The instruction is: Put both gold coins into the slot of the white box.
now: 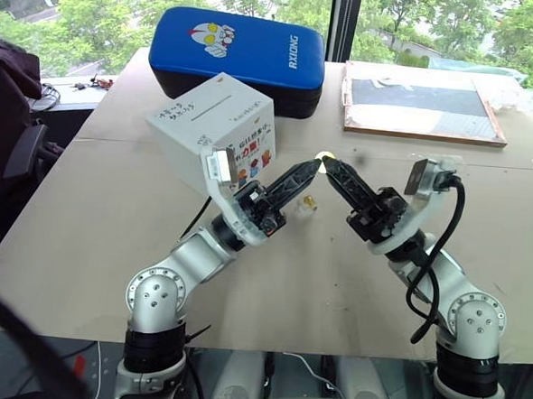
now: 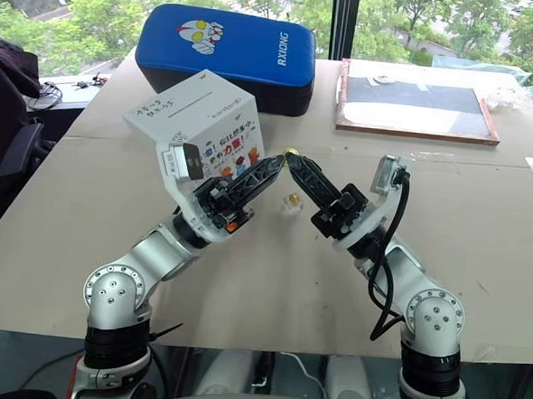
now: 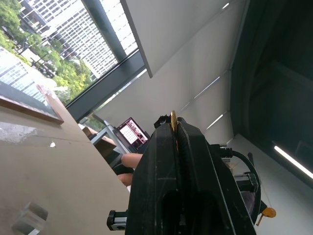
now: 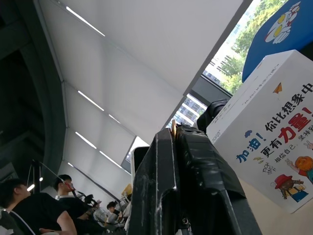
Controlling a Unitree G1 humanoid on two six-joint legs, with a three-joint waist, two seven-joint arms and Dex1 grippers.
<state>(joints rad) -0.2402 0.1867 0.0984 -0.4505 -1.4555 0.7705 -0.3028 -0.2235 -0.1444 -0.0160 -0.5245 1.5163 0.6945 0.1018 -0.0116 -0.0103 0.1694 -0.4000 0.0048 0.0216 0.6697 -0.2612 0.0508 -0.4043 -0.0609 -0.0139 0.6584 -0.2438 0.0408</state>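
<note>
Pale tabletop (image 1: 110,244) by a window with trees outside; people sit beyond under ceiling strip lights. Both claws meet tip to tip, clenched on one coin (image 1: 321,155). Another, perhaps a coin (image 1: 309,201), lies below. Box (image 1: 212,128) stands left.

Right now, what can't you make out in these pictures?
- Head views: left pincer and right pincer meet tip to tip on a gold coin; the black tips hide whether it is one coin or two.
- Wrist views: the fingers cover all but the coin's edge.
- Gold speck on the table: too small to name.
</note>
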